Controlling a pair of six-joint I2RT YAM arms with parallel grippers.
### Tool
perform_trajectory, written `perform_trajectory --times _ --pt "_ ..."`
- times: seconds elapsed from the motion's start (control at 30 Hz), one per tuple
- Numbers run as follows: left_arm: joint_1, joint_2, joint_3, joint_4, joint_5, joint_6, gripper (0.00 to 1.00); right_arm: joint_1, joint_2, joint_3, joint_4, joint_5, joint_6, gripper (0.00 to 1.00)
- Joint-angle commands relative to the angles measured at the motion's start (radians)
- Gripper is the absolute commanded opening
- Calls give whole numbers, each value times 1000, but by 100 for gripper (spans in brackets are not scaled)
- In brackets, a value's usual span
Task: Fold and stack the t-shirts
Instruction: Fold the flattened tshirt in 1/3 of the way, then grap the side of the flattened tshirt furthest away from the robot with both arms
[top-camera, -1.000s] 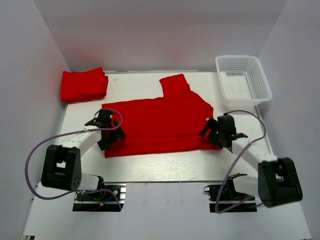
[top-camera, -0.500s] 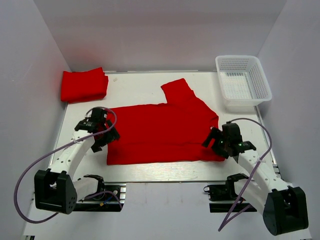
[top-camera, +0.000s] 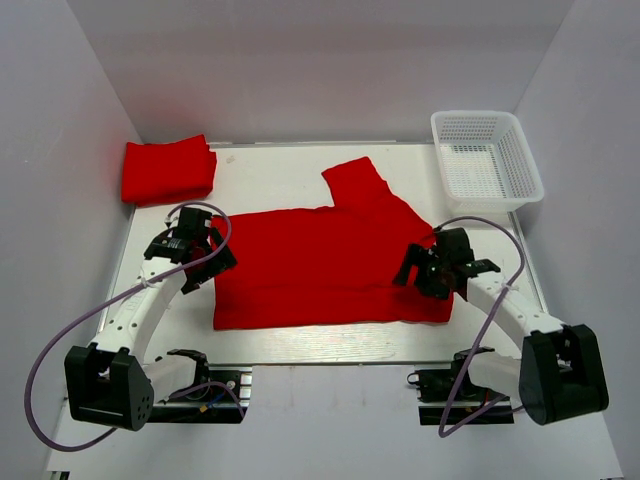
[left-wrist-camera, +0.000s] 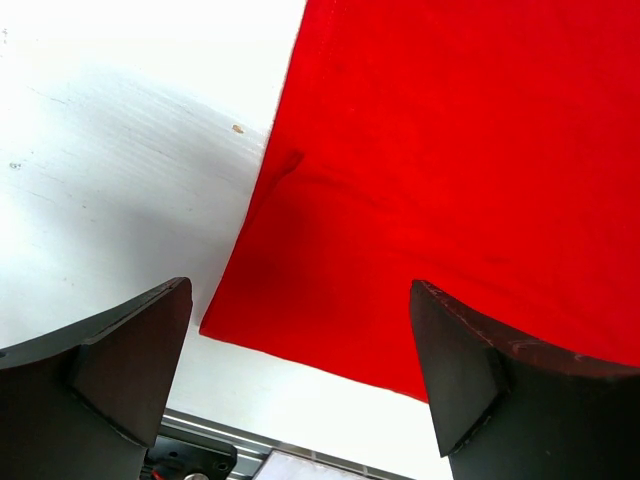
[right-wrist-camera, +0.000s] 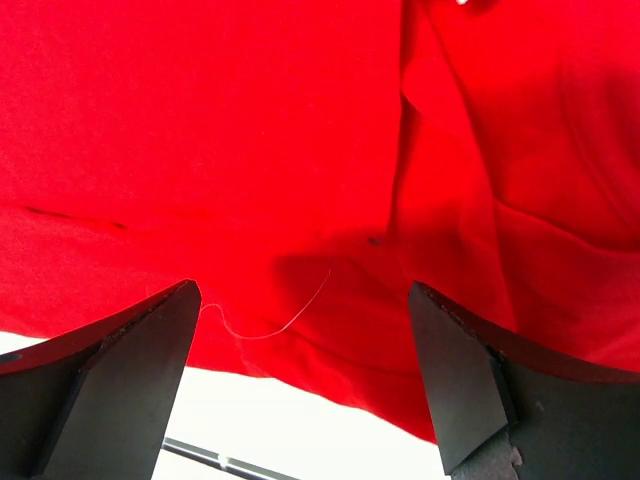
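Right wrist alone reveals loose thread (right-wrist-camera: 265, 337) on t-shirt (right-wrist-camera: 200, 130).

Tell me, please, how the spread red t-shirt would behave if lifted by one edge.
The spread t-shirt would probably droop limply, since it lies flat with soft creases. Its near fold may fall open. Pushed, it would likely bunch rather than slide whole over the table.

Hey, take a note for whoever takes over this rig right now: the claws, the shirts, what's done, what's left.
Left claw: open, empty, over the left end of the spread bright red cloth t-shirt.
Right claw: open, empty, over its right end.
Done: one folded red t-shirt lies in the far left corner.
Left: finish folding the spread shirt, whose near edge looks doubled over, then stack it on the folded one.
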Motion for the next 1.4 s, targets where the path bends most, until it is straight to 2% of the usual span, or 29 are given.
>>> perform_trajectory --times 0.0,0.27,0.4,0.6,0.7,0.77,0.83,0.87,1.03,1.37 --pt "-2 -32 18 6 -24 11 100 8 37 47 66 -46 -35 90" --pt "-2 -21 9 26 -24 11 100 8 88 59 96 -23 -43 90" --pt "-2 -1 0 35 -15 11 100 11 94 60 106 -2 -39 81" --pt "-2 -1 0 35 -6 11 100 7 114 57 90 46 -29 58" --pt "-2 -1 0 35 -6 20 100 7 130 59 78 58 -22 55" --pt "-2 -1 0 35 -6 20 100 7 143 59 77 63 -20 47" --pt "-2 -1 0 35 -6 20 100 7 147 57 70 77 -12 30" --pt "-2 -1 0 35 -6 20 100 8 147 57 72 81 -6 0" --pt "-2 -1 0 35 -6 20 100 7 131 60 57 118 -3 0" --pt "-2 -1 0 64 23 20 100 7 126 94 75 84 -43 0"
